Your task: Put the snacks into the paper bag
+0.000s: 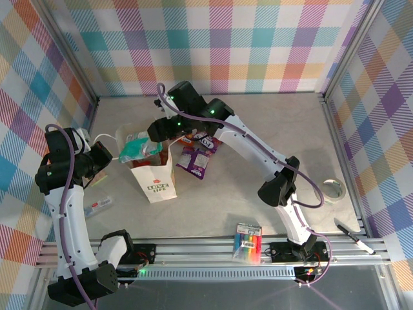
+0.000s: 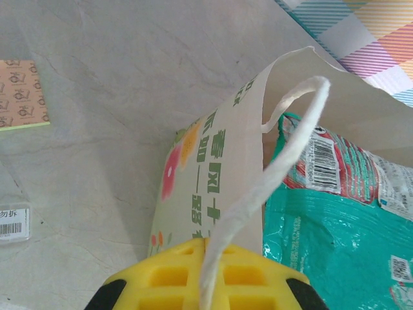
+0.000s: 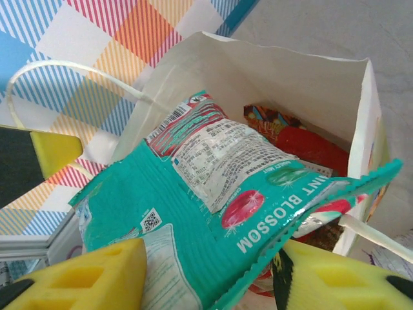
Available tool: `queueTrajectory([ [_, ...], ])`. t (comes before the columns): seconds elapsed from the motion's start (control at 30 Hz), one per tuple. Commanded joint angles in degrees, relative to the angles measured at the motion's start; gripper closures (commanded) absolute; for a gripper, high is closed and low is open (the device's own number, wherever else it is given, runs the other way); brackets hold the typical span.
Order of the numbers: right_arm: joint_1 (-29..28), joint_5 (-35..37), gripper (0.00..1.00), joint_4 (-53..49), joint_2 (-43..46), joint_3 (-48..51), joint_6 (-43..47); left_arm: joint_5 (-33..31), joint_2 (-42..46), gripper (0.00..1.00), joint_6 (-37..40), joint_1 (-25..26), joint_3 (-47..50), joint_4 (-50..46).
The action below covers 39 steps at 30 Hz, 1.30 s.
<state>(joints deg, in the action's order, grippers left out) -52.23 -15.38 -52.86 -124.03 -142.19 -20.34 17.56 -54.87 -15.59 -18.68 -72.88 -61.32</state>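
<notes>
The white paper bag [image 1: 155, 184] stands left of centre with its mouth open [image 3: 290, 77]. My left gripper [image 2: 208, 271] is shut on its twisted white handle [image 2: 271, 174] and holds that side up. The teal snack packet [image 1: 139, 147] lies across the bag's mouth [image 3: 213, 213], partly inside. My right gripper [image 3: 210, 284] is just above it, its yellow fingers [image 3: 84, 278] wide apart on either side of the packet's near end. A red packet [image 3: 310, 145] lies deeper in the bag. Two purple packets [image 1: 193, 161] [image 1: 205, 141] lie on the table right of the bag.
A rainbow-striped marker pack [image 1: 247, 242] lies near the front rail. A tape roll [image 1: 333, 189] and a black pen [image 1: 353, 236] sit at the right. A small labelled packet [image 1: 97, 206] and a sticky-note pad [image 2: 22, 93] lie left of the bag.
</notes>
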Motion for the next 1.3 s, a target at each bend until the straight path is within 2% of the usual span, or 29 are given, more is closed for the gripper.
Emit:
queueTrajectory([
  [0.0, -0.5, 2.4, 0.43, -0.7, 3.1, -1.9, 2.1, 1.7, 0.4, 0.96, 0.2, -0.9, 0.2, -0.1],
  [0.47, -0.4, 13.8, 0.31, -3.0, 6.0, -3.0, 8.4, 2.0, 0.4, 0.96, 0.2, -0.9, -1.0, -0.7],
  [0.73, 0.5, 14.8, 0.3, -4.7, 9.3, -1.9, 9.7, 2.3, 0.6, 0.96, 0.5, -1.0, -1.0, -1.0],
  [1.27, 4.0, 17.1, 0.29, 1.1, 24.5, 17.6, 7.7, 2.7, 0.4, 0.96, 0.9, -0.9, -1.4, -1.3],
])
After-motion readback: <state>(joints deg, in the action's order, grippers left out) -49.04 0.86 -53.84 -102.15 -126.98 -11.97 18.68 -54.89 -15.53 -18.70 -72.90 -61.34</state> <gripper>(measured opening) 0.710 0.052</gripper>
